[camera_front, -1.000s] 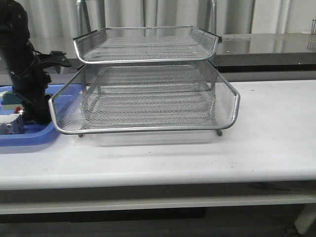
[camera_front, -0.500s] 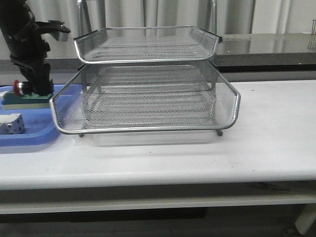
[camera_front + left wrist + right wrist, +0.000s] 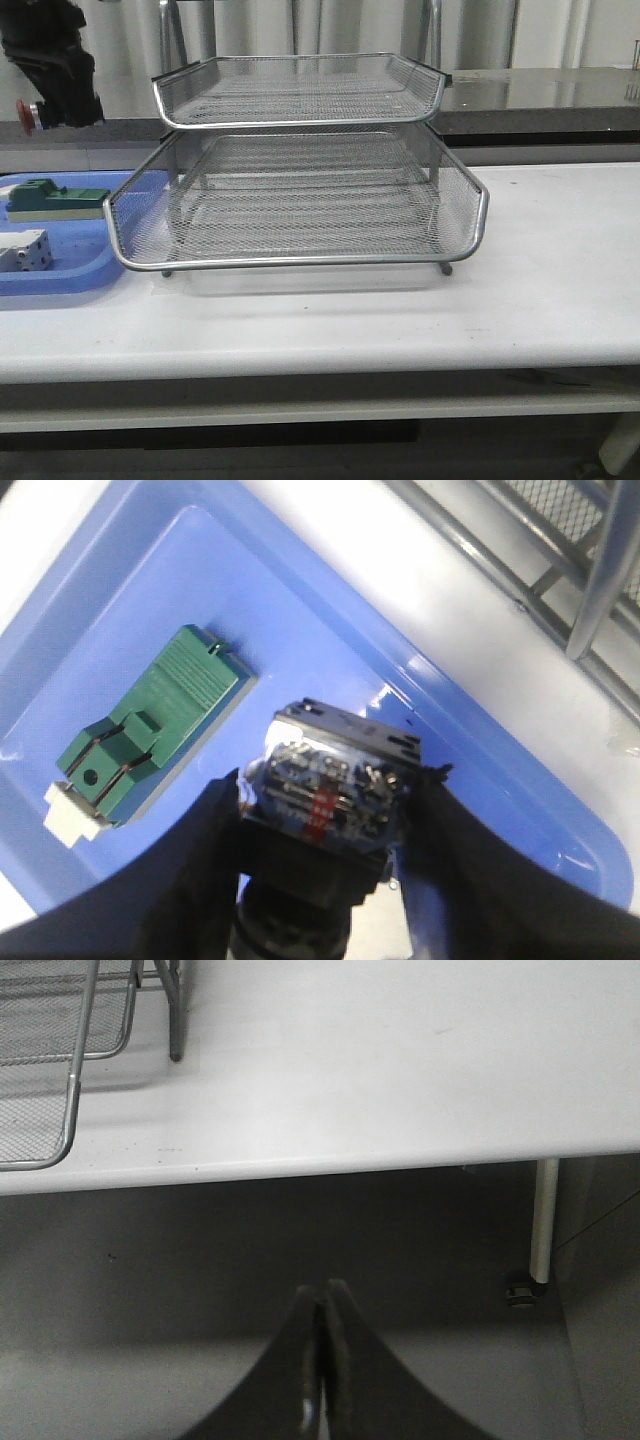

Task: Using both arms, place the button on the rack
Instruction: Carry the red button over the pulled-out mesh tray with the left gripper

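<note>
Carrying is the step in hand: the button [image 3: 325,800] is clamped between the left gripper [image 3: 320,830] fingers, raised clear above the blue tray [image 3: 300,630], at about ten o'clock from the rack [image 3: 300,200] in the front view. Next it likely needs swinging toward three o'clock, over a mesh tier, before release. Nearer the table edge, the right gripper [image 3: 322,1360] hangs high, fingers pressed together, holding nothing.

One wire-mesh rack [image 3: 300,190] with two tiers clearly visible. One blue tray [image 3: 60,270] holding one green block component [image 3: 55,197] and one white boxy component [image 3: 25,250]. One red-headed button [image 3: 28,113]. Two grippers: left gripper [image 3: 325,830], right gripper [image 3: 322,1380].
</note>
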{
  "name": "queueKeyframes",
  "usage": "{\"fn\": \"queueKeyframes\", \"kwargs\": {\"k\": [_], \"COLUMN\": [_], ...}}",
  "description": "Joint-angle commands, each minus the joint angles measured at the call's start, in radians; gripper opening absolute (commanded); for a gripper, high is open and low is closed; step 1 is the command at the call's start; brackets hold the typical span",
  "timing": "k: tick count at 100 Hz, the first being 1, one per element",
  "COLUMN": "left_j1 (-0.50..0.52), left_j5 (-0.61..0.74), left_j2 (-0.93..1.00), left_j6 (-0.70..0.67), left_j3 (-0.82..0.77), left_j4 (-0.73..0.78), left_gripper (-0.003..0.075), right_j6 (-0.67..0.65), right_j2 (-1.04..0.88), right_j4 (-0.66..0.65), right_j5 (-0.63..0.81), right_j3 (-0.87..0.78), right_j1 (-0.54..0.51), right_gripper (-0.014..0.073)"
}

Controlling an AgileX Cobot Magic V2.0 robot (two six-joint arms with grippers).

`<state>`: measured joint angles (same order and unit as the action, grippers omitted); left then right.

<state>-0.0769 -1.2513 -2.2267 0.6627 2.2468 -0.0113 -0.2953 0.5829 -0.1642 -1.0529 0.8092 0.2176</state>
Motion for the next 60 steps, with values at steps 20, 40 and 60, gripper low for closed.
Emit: {"fn": "queueKeyframes", "kwargs": {"k": [20, 40, 60], "left_j1": [-0.003, -0.003, -0.032], "left_j5": [-0.023, -0.023, -0.023], "left_j2": [0.247, 0.395, 0.504], "left_j6": [-0.044, -0.057, -0.057], "left_j3": [-0.120, -0.262, -0.348], "left_j4": [-0.054, -0.161, -0.251], "left_gripper": [-0.0013, -0.0013, -0.0013], "right_j6": [0.002, 0.002, 0.002], "right_j2": [0.004, 0.004, 0.004], "right_j4": [-0.021, -0.021, -0.021], "right_j5": [0.052, 0.052, 0.052], "right_j3": [0.024, 0.024, 0.024], "right_j1": [-0.004, -0.004, -0.004], "right_gripper": [-0.0067, -0.0067, -0.0067]}}
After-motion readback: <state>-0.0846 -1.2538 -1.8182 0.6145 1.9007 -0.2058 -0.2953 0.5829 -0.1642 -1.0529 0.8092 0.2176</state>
